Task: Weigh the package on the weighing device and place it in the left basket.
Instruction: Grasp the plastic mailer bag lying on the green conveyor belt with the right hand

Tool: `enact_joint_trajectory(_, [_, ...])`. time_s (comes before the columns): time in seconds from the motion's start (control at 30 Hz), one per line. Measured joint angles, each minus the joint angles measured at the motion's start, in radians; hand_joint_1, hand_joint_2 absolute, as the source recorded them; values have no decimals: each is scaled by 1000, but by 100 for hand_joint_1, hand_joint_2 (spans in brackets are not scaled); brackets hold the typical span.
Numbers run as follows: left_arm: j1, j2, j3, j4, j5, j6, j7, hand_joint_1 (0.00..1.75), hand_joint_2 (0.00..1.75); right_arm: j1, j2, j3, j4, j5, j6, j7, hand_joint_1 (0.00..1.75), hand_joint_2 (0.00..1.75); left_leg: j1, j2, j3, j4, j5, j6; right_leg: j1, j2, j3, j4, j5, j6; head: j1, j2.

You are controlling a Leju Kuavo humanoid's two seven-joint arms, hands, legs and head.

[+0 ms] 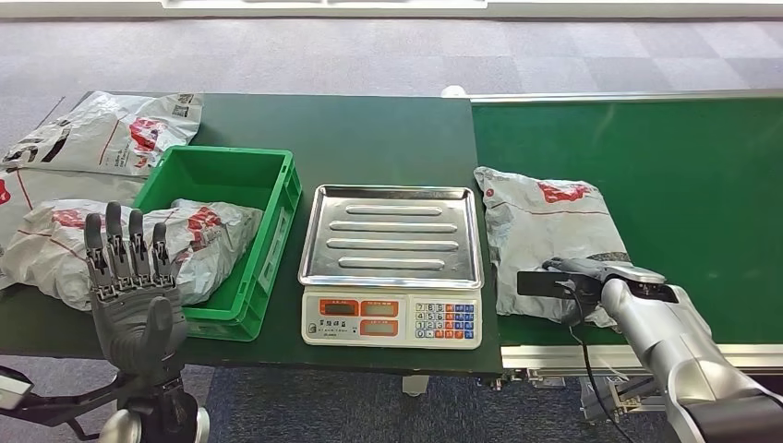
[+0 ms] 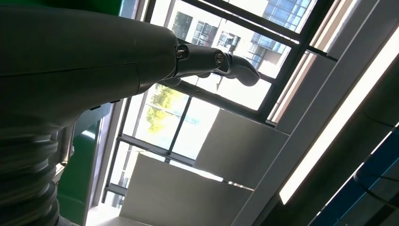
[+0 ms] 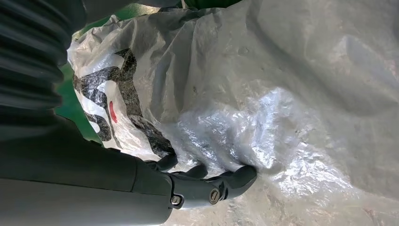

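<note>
Package (image 1: pixel 547 238): a grey plastic mailer bag with red print, lying flat on the green conveyor belt (image 1: pixel 702 185) near its front edge, just beside the right edge of the desk (image 1: pixel 369 129). My right robot hand (image 1: pixel 577 281) sits at the near edge of this bag; in the right wrist view its fingers (image 3: pixel 235 178) press into the crinkled film, but they have not closed on a fold. My left robot hand (image 1: pixel 129 277) is raised at the desk's front left corner, fingers straight and apart, holding nothing.

Weighing scale (image 1: pixel 392 268): steel pan bare, at the front right of the desk. Left basket (image 1: pixel 268 198): green crate beside the scale, already containing one bag (image 1: pixel 208 231); further bags (image 1: pixel 111 129) lie along the desk's left edge.

Handling, as I judge it: the bag looks light, soft and slack, its glossy film probably slippery. It will sag and fold when lifted. I would gather a bunched fold of film near the front edge, where the contents give some bulk, rather than pinch the flat skin.
</note>
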Motion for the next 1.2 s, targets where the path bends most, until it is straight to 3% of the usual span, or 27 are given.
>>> enact_joint_trajectory(0.2, [-2, 0, 0, -4, -3, 5, 9, 0, 175, 74, 4, 30, -50, -28, -38, 4, 3, 175, 0, 0, 0, 0, 0, 0, 0, 0, 0, 0, 0, 0, 0, 0])
enact_joint_trajectory(0.23, [-3, 0, 0, -4, -3, 6, 10, 0, 175, 87, 4, 36, -62, -32, -42, 10, 30, 175, 0, 0, 0, 0, 0, 0, 0, 0, 0, 0, -1, 0, 0, 0])
enact_joint_trajectory(0.33, [-3, 0, 0, -6, -3, 13, 11, 0, 175, 122, 6, 54, -104, -47, -48, 31, 158, 175, 0, 0, 0, 0, -1, 0, 0, 0, 0, 0, -1, 0, 0, 0])
enact_joint_trajectory(0.37, [-3, 0, 0, -7, -3, 15, 10, 0, 175, 130, 7, 60, -116, -52, -48, 35, 175, 175, 0, 0, 0, 0, -1, 0, 0, 0, 0, 0, -1, 0, 0, 0])
enact_joint_trajectory(1.2, [0, 4, 0, -22, -3, 22, 9, 0, 175, 188, 8, 90, -231, -88, -61, 44, 175, 175, 0, 0, 1, 0, -1, 1, 0, -1, 1, 0, -2, 1, 0, 0])
